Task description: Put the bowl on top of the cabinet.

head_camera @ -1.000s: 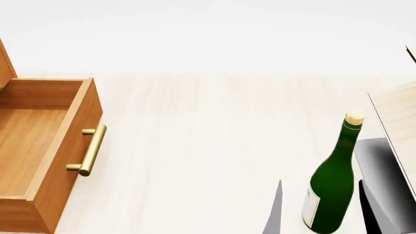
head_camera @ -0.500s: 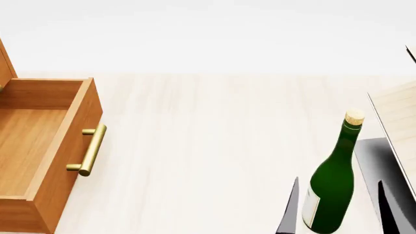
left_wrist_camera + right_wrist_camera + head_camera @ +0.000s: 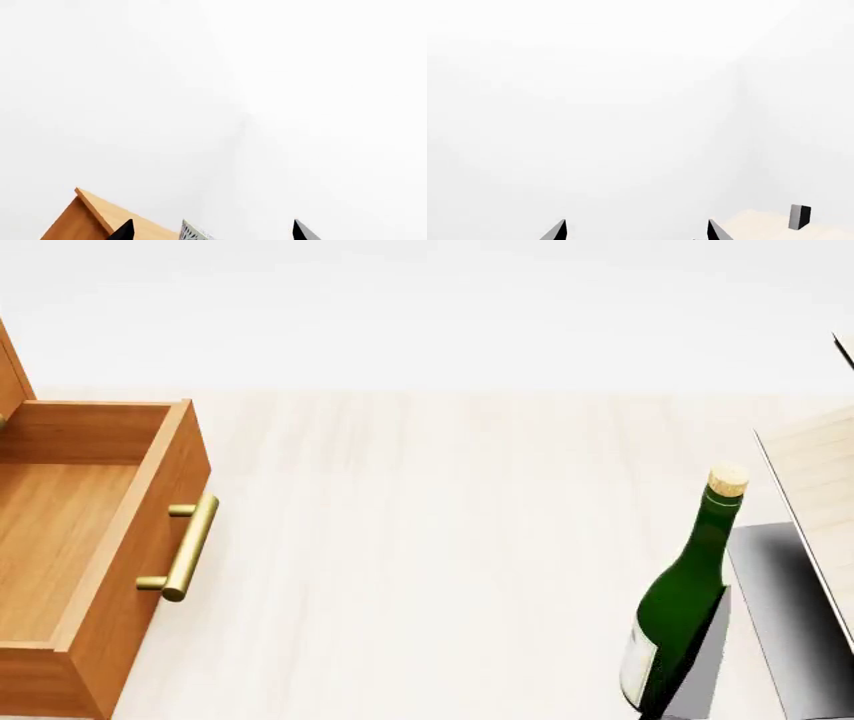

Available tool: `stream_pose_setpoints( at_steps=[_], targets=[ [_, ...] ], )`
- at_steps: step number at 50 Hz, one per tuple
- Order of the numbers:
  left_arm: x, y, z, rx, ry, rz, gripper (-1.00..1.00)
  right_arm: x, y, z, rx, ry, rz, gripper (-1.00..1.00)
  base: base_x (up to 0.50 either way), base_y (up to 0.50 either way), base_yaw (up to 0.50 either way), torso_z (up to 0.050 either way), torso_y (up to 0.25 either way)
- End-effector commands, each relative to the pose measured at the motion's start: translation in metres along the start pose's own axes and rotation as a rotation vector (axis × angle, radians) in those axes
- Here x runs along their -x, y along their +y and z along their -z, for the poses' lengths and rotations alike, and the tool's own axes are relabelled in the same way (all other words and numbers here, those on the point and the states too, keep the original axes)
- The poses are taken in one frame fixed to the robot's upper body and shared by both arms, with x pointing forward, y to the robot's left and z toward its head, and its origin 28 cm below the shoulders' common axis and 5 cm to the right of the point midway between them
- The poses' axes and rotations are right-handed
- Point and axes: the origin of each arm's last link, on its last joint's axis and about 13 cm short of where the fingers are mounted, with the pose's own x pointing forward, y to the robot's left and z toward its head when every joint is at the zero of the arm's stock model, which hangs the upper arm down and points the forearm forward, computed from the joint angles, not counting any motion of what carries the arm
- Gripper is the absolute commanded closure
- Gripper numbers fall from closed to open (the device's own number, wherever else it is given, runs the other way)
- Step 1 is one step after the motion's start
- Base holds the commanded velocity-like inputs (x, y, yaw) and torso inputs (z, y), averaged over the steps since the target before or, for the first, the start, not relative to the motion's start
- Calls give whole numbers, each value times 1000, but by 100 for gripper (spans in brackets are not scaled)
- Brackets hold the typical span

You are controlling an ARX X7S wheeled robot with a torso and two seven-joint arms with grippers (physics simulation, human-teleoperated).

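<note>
In the left wrist view only a sliver of the speckled white-grey bowl [image 3: 193, 233] shows, at the frame's edge. It sits between the two dark fingertips of my left gripper [image 3: 213, 232], which stand wide apart, so that gripper is open. An orange-brown corner of the cabinet [image 3: 90, 220] lies just beyond one fingertip. The head view shows the cabinet's pulled-out drawer [image 3: 120, 540] with its brass handle [image 3: 180, 550], but no bowl. My right gripper [image 3: 635, 231] is open with nothing between its fingers. One of its grey fingers [image 3: 701, 665] shows beside the bottle.
A tall green corked bottle [image 3: 681, 620] stands on the pale table [image 3: 427, 540] at the front right. Beside it is a pale slanted rack [image 3: 814, 470] on a dark base [image 3: 787, 620]. A small dark block [image 3: 799, 216] sits on a table corner in the right wrist view.
In the head view the right gripper's fingers have slid to the right along the bottom edge. Only one shows now, against the bottle. The drawer and bottle have not moved.
</note>
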Motion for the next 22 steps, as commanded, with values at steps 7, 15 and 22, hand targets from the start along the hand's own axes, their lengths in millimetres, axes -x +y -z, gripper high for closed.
stream_pose_setpoints(
  at_steps=[7, 15, 22],
  targets=[
    [56, 23, 0, 39, -173, 19, -100, 4, -5, -4, 8, -143, 65, -100, 0, 0, 0, 0, 0],
    [59, 22, 4, 40, -179, 39, -100, 4, -5, -3, 27, -173, 65, -100, 0, 0, 0, 0, 0],
    [62, 23, 5, 37, -210, 36, -100, 5, -6, -1, 29, -185, 78, -100, 0, 0, 0, 0, 0]
  ],
)
